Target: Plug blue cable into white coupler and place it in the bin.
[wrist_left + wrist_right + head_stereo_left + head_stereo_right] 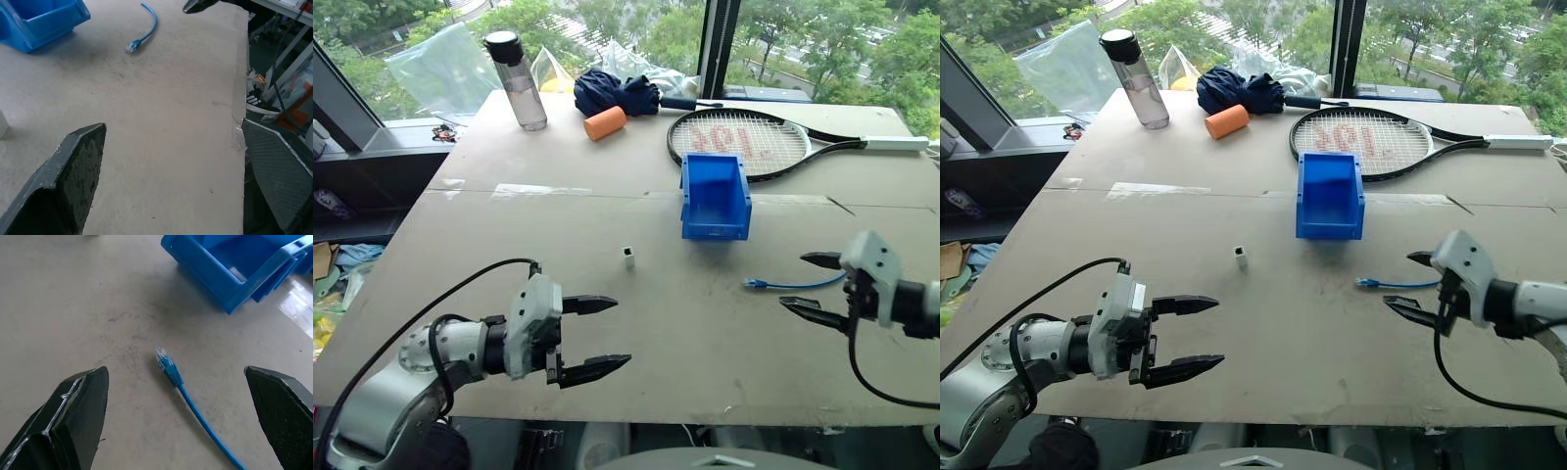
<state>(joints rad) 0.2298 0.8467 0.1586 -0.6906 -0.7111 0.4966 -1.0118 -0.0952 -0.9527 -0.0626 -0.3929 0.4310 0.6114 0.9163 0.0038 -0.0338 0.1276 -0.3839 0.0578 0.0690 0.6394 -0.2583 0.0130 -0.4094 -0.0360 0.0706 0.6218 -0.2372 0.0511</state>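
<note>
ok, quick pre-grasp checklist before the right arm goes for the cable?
1. right gripper open: ok.
2. left gripper open, holding nothing: ok.
3. blue cable lying free on the table, plug end between the right gripper's fingers in its wrist view: ok.
4. white coupler upright, apart from cable: ok.
5. bin with nothing in it: ok.
6. Cable plugged into coupler: not ok.
</note>
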